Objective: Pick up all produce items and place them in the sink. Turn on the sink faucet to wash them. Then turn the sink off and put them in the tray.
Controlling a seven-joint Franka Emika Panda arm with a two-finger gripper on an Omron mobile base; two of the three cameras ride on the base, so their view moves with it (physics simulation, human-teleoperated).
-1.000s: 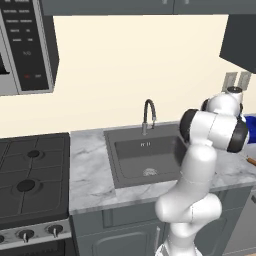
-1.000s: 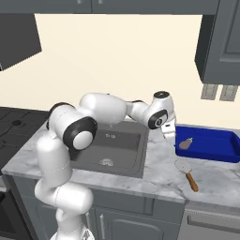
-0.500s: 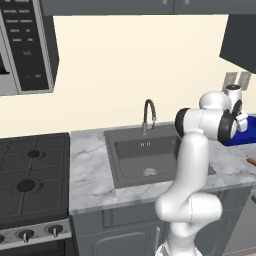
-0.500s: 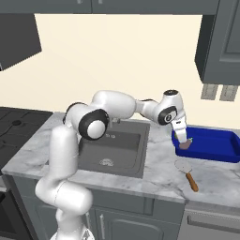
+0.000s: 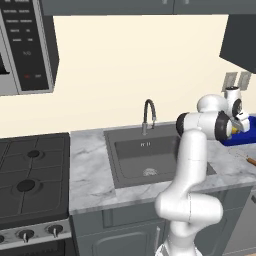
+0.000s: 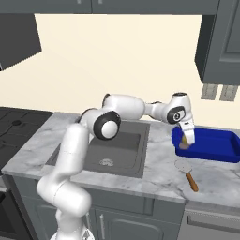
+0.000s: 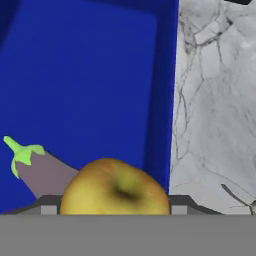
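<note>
Marble worktop [image 7: 215, 100], end effector [image 6: 188, 138] clamped on yellow fruit [image 7: 116, 188] above blue tray [image 7: 85, 75], eggplant [image 7: 42, 170] lying just beside in tray

Counting the counter: two pieces of produce, one of everything else.
One eggplant [image 7: 42, 172], one yellow fruit [image 7: 115, 189], one blue tray [image 6: 220, 146], one sink [image 5: 145, 157], one faucet [image 5: 149, 115], one wooden-handled spatula [image 6: 187, 173], two wall outlets [image 6: 220, 92], one microwave [image 5: 25, 47], one stove [image 5: 30, 180].
</note>
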